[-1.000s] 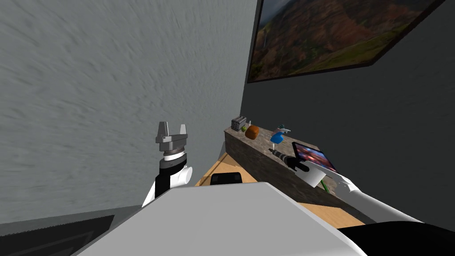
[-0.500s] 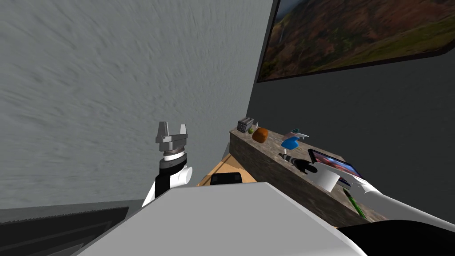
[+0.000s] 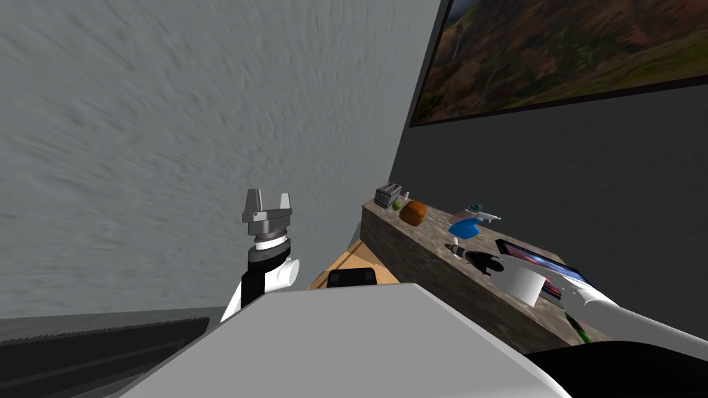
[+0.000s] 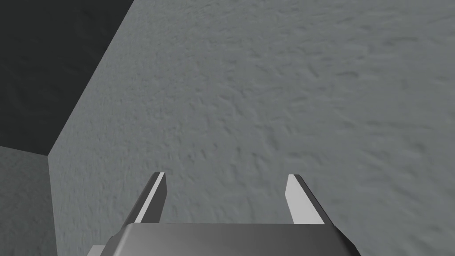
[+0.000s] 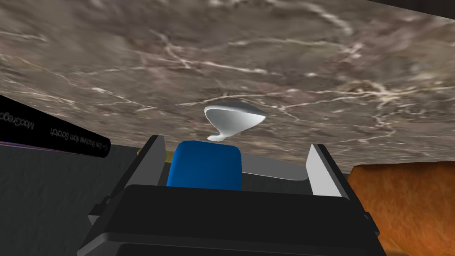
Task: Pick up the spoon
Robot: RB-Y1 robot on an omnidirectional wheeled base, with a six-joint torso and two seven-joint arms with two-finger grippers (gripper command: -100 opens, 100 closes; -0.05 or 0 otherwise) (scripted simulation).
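Observation:
The spoon (image 5: 233, 119) has a white bowl and a blue handle (image 5: 205, 165) and rests on the marbled brown counter top (image 5: 133, 58). My right gripper (image 5: 235, 149) is open, with the blue handle between its fingers, nearer one finger (image 5: 151, 158) and touching neither. In the head view the spoon (image 3: 464, 228) lies mid-counter, just beyond my right gripper (image 3: 455, 247). My left gripper (image 3: 266, 202) is raised and open in front of a grey wall, with nothing between its fingers (image 4: 153, 195).
On the counter (image 3: 415, 259) stand a toaster (image 3: 388, 194), a green fruit (image 3: 397, 204) and an orange loaf (image 3: 413, 213). A flat book or tablet (image 3: 553, 273) lies beside my right forearm. A dark wall with a large picture (image 3: 574, 55) backs the counter.
The whole head picture has shifted: the counter and picture slid to the right as I turned. My right gripper keeps its place by the spoon. The left arm has not moved.

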